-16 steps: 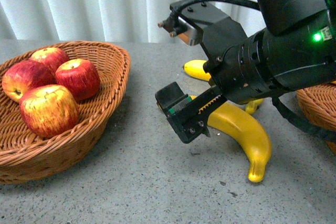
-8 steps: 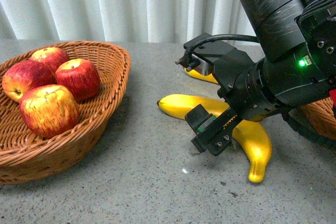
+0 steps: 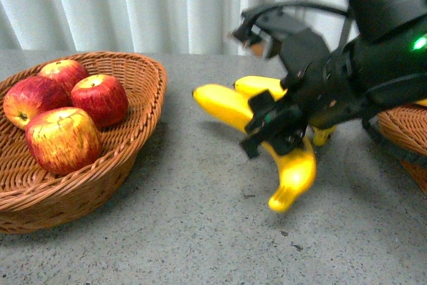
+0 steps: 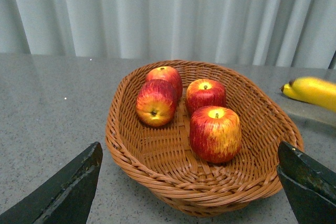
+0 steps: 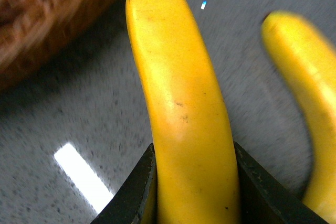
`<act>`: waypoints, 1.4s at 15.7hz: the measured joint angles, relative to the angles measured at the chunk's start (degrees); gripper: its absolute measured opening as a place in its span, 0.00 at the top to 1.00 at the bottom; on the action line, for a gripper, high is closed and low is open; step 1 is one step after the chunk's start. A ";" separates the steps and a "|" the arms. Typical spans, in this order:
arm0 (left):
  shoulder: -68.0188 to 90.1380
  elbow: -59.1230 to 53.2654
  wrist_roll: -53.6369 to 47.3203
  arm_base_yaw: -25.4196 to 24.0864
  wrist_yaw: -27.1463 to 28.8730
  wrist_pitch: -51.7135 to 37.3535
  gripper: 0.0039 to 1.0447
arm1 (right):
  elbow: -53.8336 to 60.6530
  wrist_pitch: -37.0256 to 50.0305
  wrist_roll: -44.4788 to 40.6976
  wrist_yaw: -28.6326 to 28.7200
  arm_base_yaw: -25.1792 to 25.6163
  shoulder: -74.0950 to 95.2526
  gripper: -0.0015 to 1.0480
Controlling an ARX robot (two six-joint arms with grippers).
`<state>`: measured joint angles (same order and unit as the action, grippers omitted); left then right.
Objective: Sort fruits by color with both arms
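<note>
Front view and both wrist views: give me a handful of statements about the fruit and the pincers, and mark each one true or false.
1. Four apples lie in the basket. True.
2. The right pincer is shut on a banana. True.
3. The left pincer holds an apple. False: it is open and empty.
4. A banana lies in the basket among the apples. False: that basket holds only apples.
5. A second banana shows beside the held one. True.
</note>
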<state>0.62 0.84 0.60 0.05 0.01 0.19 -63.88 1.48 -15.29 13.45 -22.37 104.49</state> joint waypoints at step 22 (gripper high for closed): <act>0.00 0.00 0.00 0.00 0.00 -0.02 0.06 | -7.32 4.22 -8.70 9.73 9.29 -2.23 0.06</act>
<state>0.62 0.84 0.60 0.05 0.01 0.16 -71.20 5.69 -23.99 23.18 -13.08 102.26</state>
